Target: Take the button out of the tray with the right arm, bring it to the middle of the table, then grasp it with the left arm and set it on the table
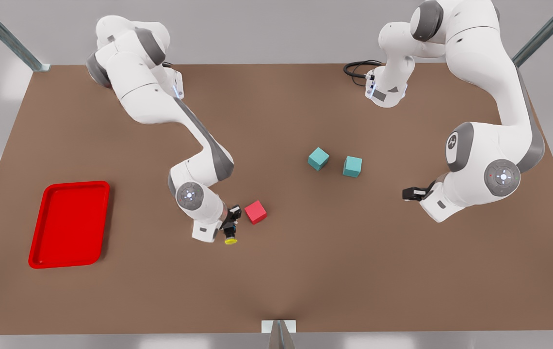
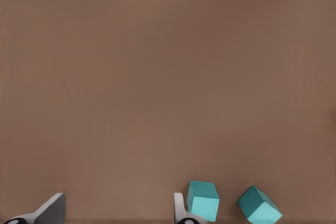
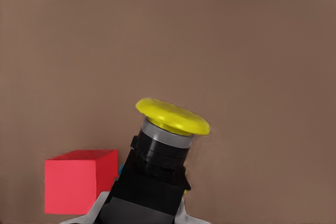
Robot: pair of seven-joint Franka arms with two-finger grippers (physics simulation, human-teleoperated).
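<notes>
Front view: the right end effector [image 1: 230, 231] hangs near the middle of the worktop [image 1: 305, 271], clamped on the button [image 1: 231, 239], whose yellow cap points toward the near edge. A red cube [image 1: 255, 212] sits just beside it on the front view's right. The red tray [image 1: 43, 218], shallow with rounded corners and a raised rim, lies well apart toward the front view's left.

In the right wrist view the button [image 3: 165, 145] shows a smooth, domed yellow cap over a grey collar and a stubby black body held between the fingers, tilted, with the matte red cube [image 3: 79, 179] close by.

The left end effector [image 1: 412, 194] waits toward the front view's right, its fingers [image 2: 50, 211] spread apart, near two teal cubes [image 1: 318, 158] [image 1: 352, 166] resting on the plain brown surface.
</notes>
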